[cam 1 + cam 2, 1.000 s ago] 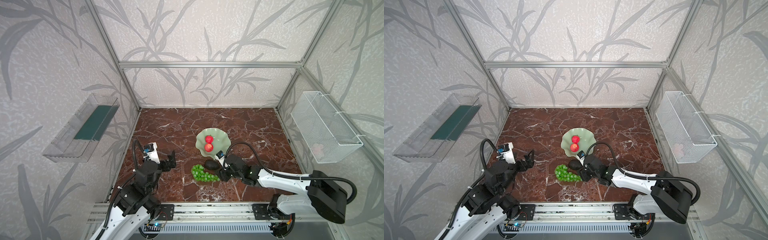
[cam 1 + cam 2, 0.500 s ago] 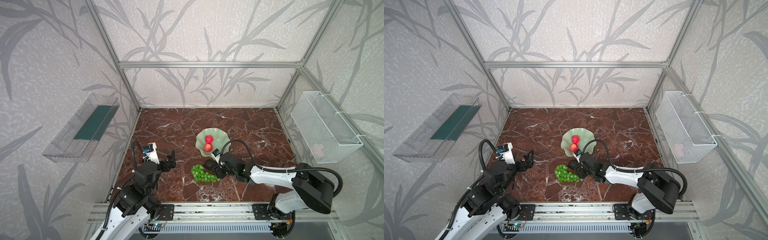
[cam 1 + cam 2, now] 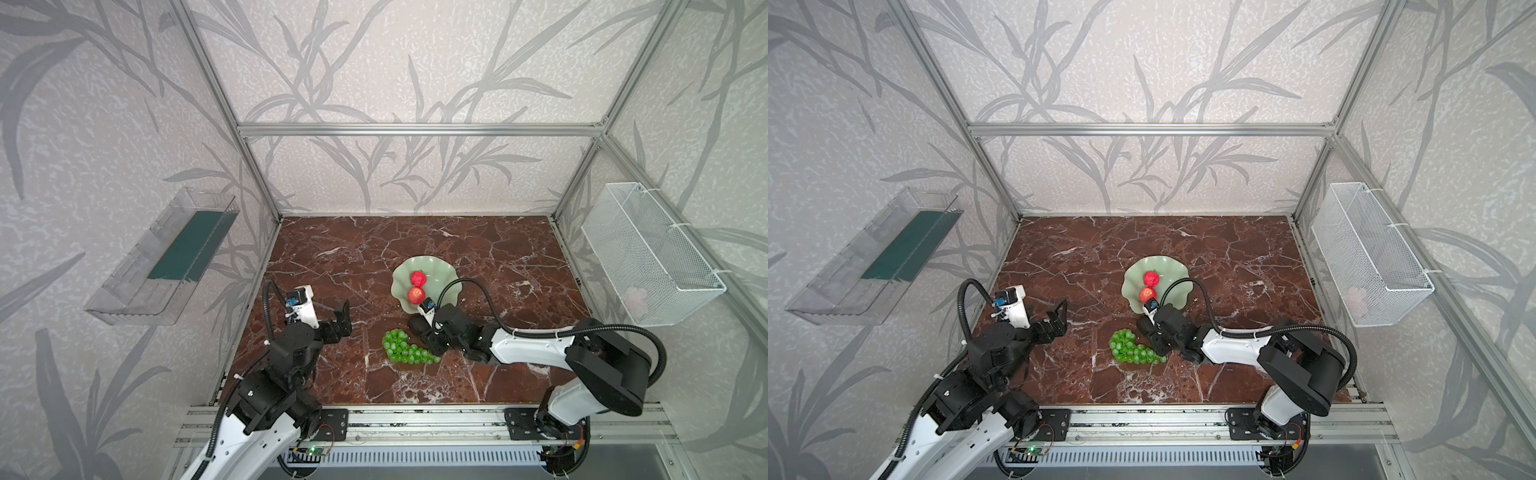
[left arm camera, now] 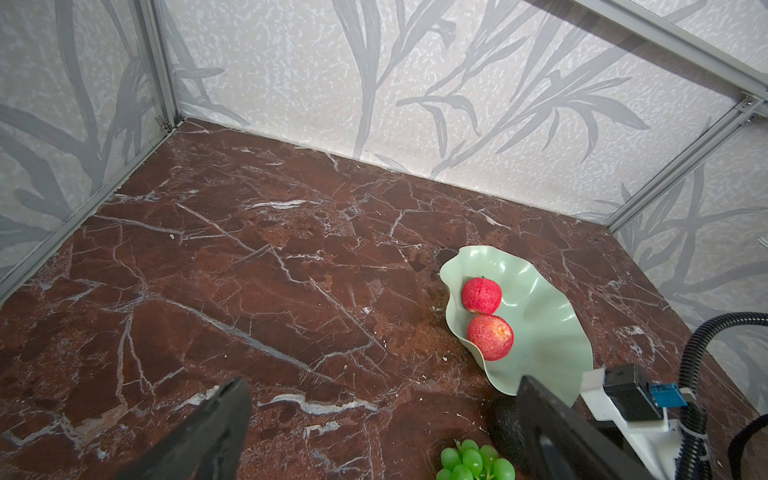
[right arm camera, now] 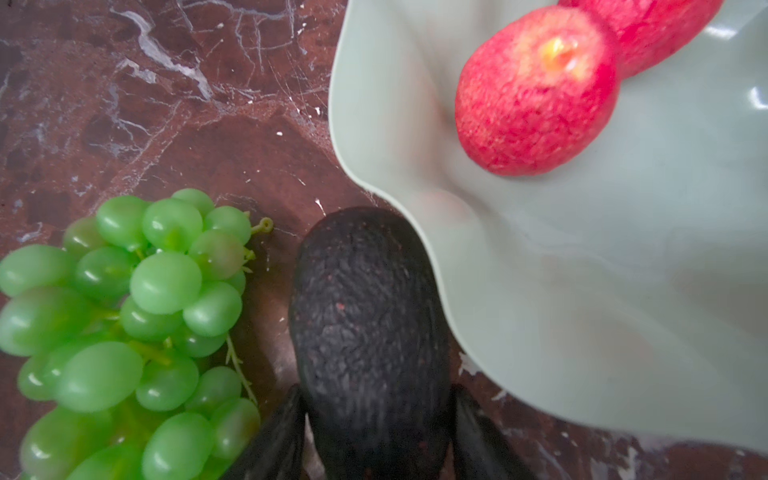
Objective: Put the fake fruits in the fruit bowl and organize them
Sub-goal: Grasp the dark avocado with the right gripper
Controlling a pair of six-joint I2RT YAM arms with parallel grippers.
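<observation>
The pale green fruit bowl (image 3: 441,271) (image 3: 1172,267) (image 4: 540,332) (image 5: 582,270) holds two red apples (image 3: 418,278) (image 3: 416,295) (image 4: 481,295) (image 5: 536,91). Just in front of its rim the dark avocado (image 3: 417,324) (image 3: 1145,325) (image 5: 365,316) lies on the marble. My right gripper (image 3: 428,332) (image 5: 376,392) is shut on it, one finger against each side. The green grapes (image 3: 405,348) (image 3: 1131,348) (image 5: 124,316) lie right beside it on the floor. Over bare marble at the left, my left gripper (image 3: 344,319) (image 4: 382,384) stands wide open and holds nothing.
A clear plastic tray (image 3: 166,262) hangs on the left wall and a white wire basket (image 3: 648,257) on the right wall. Aluminium frame posts edge the marble floor (image 3: 374,257). The right arm's cable (image 3: 478,291) loops over the bowl's near rim.
My right gripper has slid left and towards the bowl over the avocado, and its jaws have narrowed onto it. The left arm and the other fruits have not moved.
</observation>
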